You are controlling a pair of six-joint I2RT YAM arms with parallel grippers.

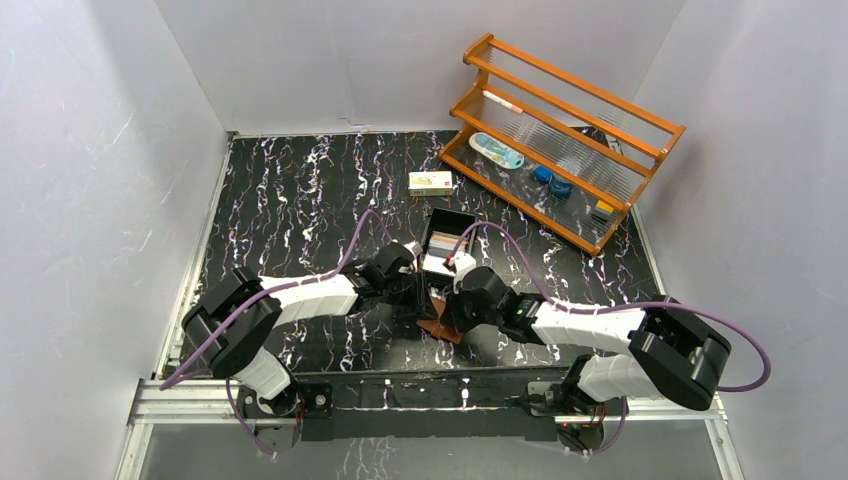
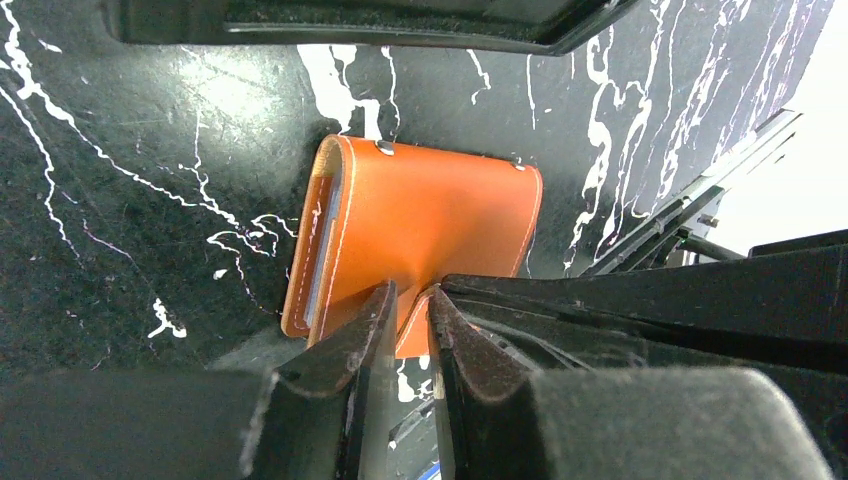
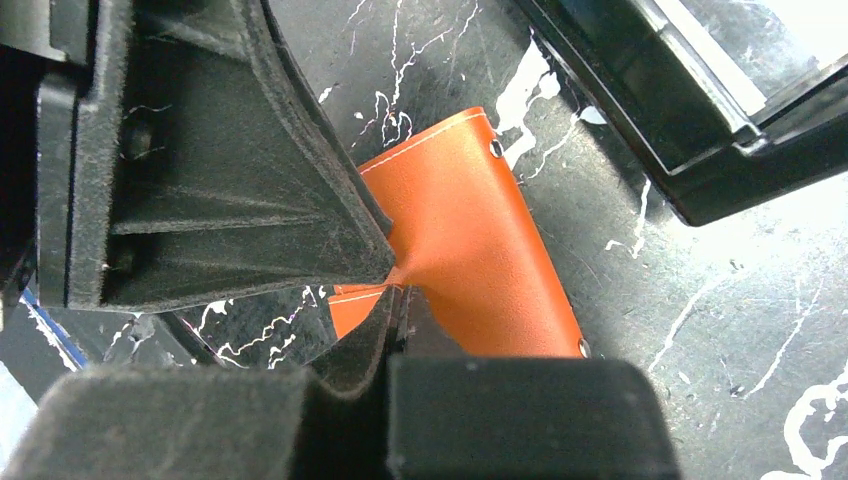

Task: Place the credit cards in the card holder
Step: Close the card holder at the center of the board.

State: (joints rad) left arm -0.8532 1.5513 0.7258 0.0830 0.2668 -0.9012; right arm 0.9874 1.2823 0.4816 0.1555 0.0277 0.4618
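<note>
Orange-brown leather card holder point(image 2: 430, 220) lies folded on the black marbled table point(image 2: 150, 200), just in front of the black tray point(image 1: 462, 214). Left gripper point(image 2: 408, 300) and right gripper point(image 3: 395, 278) each pinch its edge, jaws narrow. Credit cards point(image 1: 437, 262) lie in the tray.

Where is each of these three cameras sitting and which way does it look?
Top external: above and behind the bases, facing down at the table; both arms show.
Left wrist: on the left arm, facing down past the left gripper pinching the card holder.
Right wrist: same, right gripper pinching it.
Shared: wrist views both show card holder and black tray.
</note>
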